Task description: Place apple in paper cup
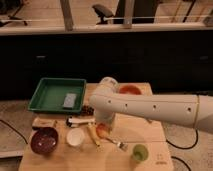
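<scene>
- Gripper point(103, 129) low over the table point(145, 145), at the end of a white arm point(155, 106) reaching in from the right.
- Jaws clamped shut on nothing above the apple point(101, 130) (only an orange-red sliver showing beneath the wrist).
- Apple below the fingertips, clear of them, on the wood.
- Paper cup point(75, 137) standing upright just left of the gripper, apart from it.
- Green tray point(50, 92) further back left; dark bowl point(43, 140) left of the cup; green cup point(139, 153) front right.
</scene>
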